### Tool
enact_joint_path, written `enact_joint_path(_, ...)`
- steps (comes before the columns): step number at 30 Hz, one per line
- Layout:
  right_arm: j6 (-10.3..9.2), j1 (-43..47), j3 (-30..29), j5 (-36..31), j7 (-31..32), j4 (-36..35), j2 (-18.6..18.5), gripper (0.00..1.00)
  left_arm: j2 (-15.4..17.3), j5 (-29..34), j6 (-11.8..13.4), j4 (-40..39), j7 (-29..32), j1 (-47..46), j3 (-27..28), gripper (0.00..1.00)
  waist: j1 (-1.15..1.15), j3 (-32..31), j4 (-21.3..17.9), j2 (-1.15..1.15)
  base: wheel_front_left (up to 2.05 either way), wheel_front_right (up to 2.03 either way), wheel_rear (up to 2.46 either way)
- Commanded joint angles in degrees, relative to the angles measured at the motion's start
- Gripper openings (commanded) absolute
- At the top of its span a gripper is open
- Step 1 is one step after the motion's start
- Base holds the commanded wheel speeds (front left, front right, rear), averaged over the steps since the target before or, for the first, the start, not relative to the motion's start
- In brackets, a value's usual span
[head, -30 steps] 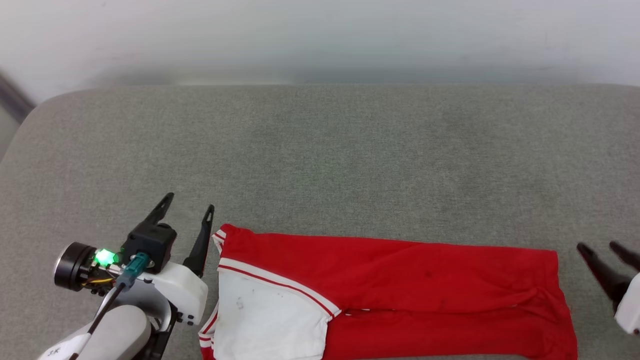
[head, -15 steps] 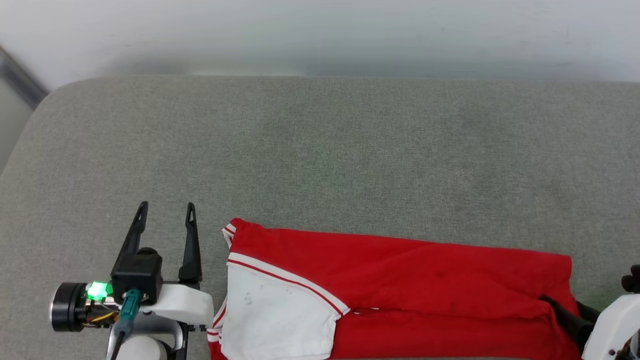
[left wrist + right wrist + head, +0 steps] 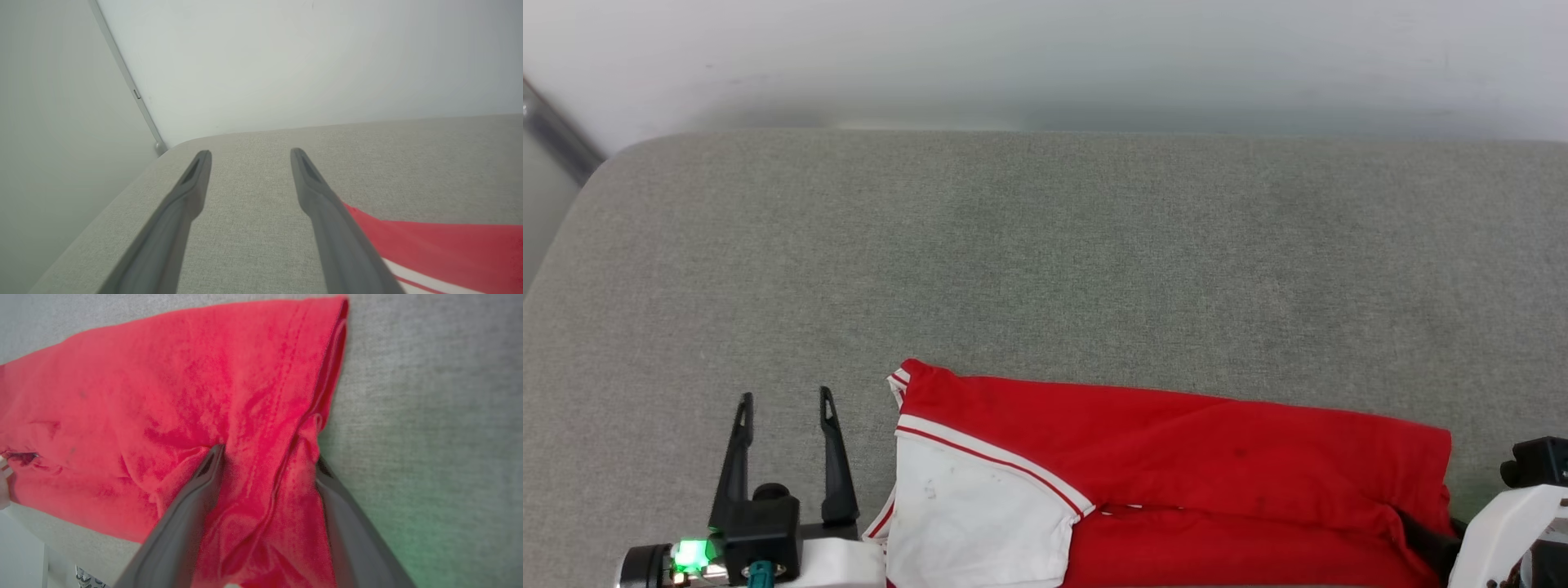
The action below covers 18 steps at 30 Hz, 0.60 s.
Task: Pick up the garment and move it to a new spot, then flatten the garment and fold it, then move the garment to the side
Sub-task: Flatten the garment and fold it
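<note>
The garment (image 3: pixel 1176 441), red with a white sleeve and red-white striped trim, lies folded into a long band along the near edge of the grey cushion. My left gripper (image 3: pixel 784 400) stands open just left of its sleeve end, apart from the cloth; the left wrist view shows its fingers (image 3: pixel 318 196) spread over bare cushion, the garment (image 3: pixel 449 245) to their right. My right gripper (image 3: pixel 267 457) is open at the garment's right end. One finger (image 3: pixel 196 498) lies on top of the red cloth (image 3: pixel 163 396) and the other at its edge, a bunched fold between them.
The grey cushion (image 3: pixel 1045 245) stretches wide and bare behind the garment up to a pale wall (image 3: pixel 1045 57). Its rounded left corner (image 3: pixel 605 163) drops off toward a wall with a metal strip (image 3: pixel 139 102). The white right wrist housing (image 3: pixel 1503 523) sits at the lower right.
The right gripper came in from the right and now straddles the garment's right end. The left gripper drew back toward the near edge, fingers turned straight ahead. The head camera shifted slightly.
</note>
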Motion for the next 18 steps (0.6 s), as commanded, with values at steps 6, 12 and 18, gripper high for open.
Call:
enact_joint_path(6,0.21,1.5,3.0,-0.8,1.4,1.7,2.8,0.0,-3.6,5.1,-2.5,0.1,-0.3,3.0,2.1,1.0,0.0,-1.6,0.4,0.0,0.0,0.0,0.0)
enact_joint_path(12,0.11,0.3,-0.4,-1.1,0.0,0.8,-1.6,0.0,-5.3,6.7,-5.3,0.3,-0.3,5.5,4.0,1.0,0.0,-3.8,0.1,0.0,0.0,0.0,0.0)
enact_joint_path(18,0.12,2.3,-4.3,-0.8,0.2,1.1,-6.5,0.0,-6.8,7.6,-7.6,-0.2,-0.3,7.5,5.5,1.0,0.0,-5.6,0.3,0.0,0.0,0.0,0.0)
